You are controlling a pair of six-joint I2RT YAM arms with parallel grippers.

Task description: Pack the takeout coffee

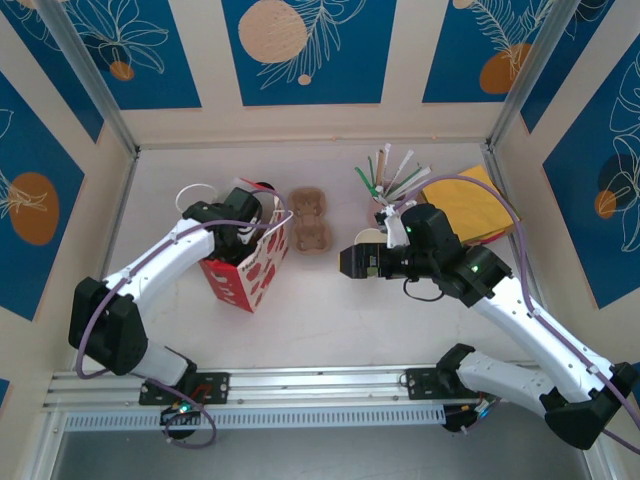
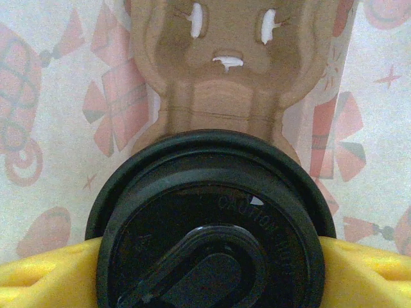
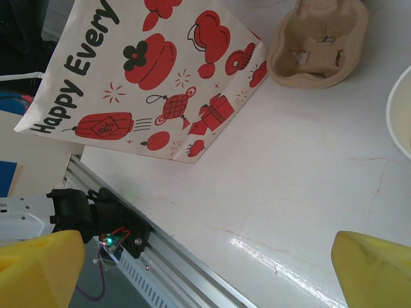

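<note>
At the far left of the top view, the left arm point(image 1: 150, 265) reaches from its base up to the mouth of a red-and-white printed paper bag point(image 1: 250, 275) standing on the pale table point(image 1: 330, 320). The left gripper point(image 2: 209, 273) is down among the bag's paper walls. In the left wrist view, its yellow fingers point(image 2: 38, 276) press against both sides of the takeout coffee point(image 2: 212, 205), so it is grasping the cup just under the round black lid. The lid faces the camera, and the cup's body is hidden below it. Past the lid a brown moulded-pulp shape point(image 2: 221, 77) lies against the printed paper. Just right of the bag, apart from it, a brown cup carrier point(image 1: 310, 222) sits on the table. Further right, near the back wall, a loose bunch of straws point(image 1: 390, 175) fans out, with a white cup point(image 1: 370, 238) just below it and beside the right arm's wrist. The right gripper point(image 3: 205, 276) hovers high over bare table near the middle, pointing toward the bag. Its yellow fingertips point(image 3: 372, 273) are spread wide, with nothing between them. Its camera sees the bag's side lettered "Happy Every", the carrier and the metal rail point(image 3: 173, 263) at the table's near edge. Behind the right arm, a yellow sheet point(image 1: 470, 200) lies flat near the right wall.
</note>
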